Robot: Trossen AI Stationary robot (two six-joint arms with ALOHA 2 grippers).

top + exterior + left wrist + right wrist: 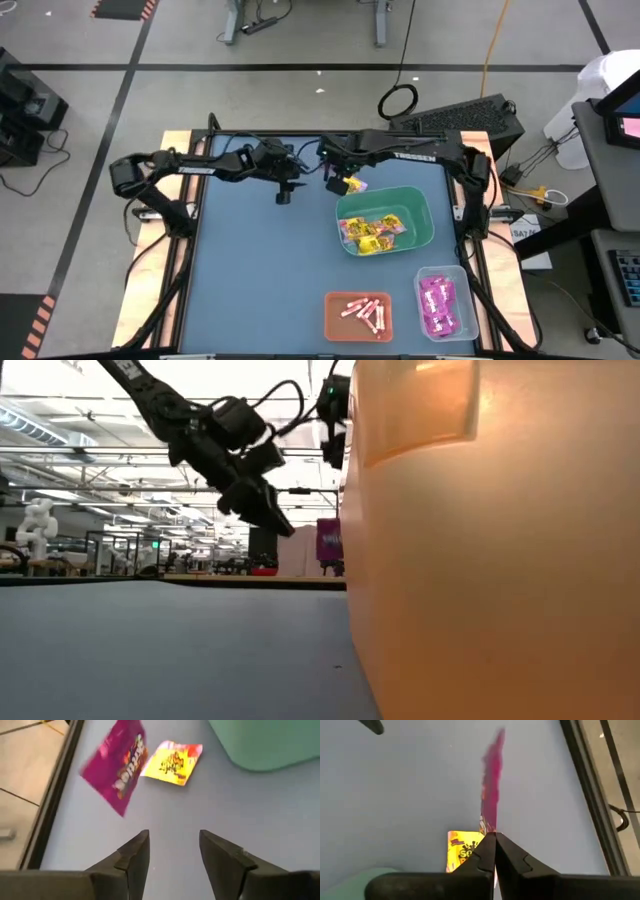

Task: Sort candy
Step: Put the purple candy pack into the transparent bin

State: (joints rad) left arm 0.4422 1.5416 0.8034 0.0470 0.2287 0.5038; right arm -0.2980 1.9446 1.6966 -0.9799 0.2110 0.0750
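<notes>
A magenta-purple candy packet [117,765] hangs in the air over the blue mat, with my right gripper [495,836] shut on it near the table's far edge. In the right wrist view this packet [492,785] shows edge-on. Below it a yellow candy packet [172,762] lies flat on the mat, beside the green bin [425,225]. My left gripper [172,850] hovers open a little to the left of both packets, with nothing between its fingers. The green bin holds yellow packets [372,232], the orange bin [335,318] pink sticks, the clear bin [462,300] magenta packets. My right gripper pinches the magenta packet by one edge [491,822] between its two shut fingertips, coming from above and pointing steeply down. The packet hangs below the fingers, lifted clear of the mat and of the yellow packet.
The orange bin's wall [480,560] fills the right of the low view, close to the near edge. A black frame [55,800] borders the mat at the far side. The mat's left half [250,280] is bare.
</notes>
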